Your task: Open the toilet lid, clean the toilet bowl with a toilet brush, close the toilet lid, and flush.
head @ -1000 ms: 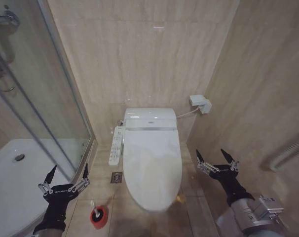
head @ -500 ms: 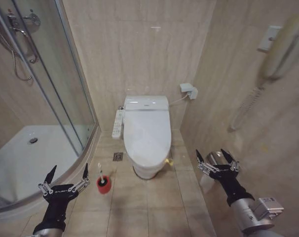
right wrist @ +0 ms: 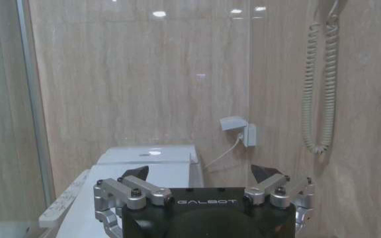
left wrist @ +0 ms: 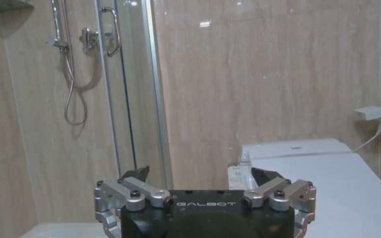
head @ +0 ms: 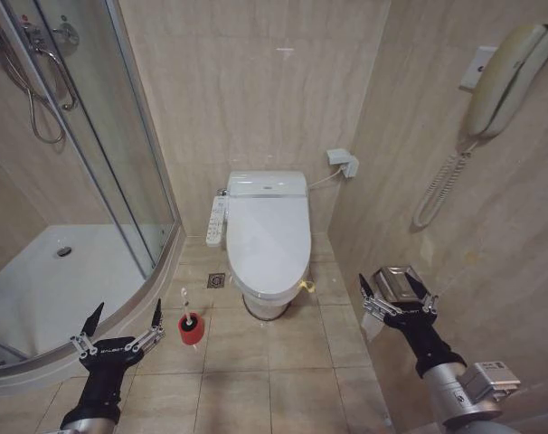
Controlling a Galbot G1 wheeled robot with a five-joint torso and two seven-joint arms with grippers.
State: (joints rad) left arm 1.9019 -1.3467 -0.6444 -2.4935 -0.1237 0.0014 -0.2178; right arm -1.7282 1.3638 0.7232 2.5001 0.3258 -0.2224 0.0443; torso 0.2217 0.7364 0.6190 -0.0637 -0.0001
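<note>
1. My left claw (head: 123, 316) hangs low in front of me with its fingers spread wide and nothing between them.
2. My right claw (head: 397, 289) is held out the same way: fingers wide apart, empty.
3. The toilet lid (head: 269, 244) lies shut over the toilet bowl (head: 265, 306), ahead of both claws and between them, well out of reach.
4. The toilet brush (head: 190, 324) stands on the floor just ahead of my left claw and a little toward my right, its thin white handle sticking up from the red cup.
5. I judge the lid stiff, light and slippery, being glossy plastic, so a pinch on its flat top would slide. I would hook its front edge, the end nearest me, and swing it up on the hinge.
6. The brush looks very light, and its cup could tip easily. I would close on the handle near its upper end and lift straight up.
7. The remote panel (head: 216, 221) sits beside the lid on my left claw's side; I should keep clear of it.
</note>
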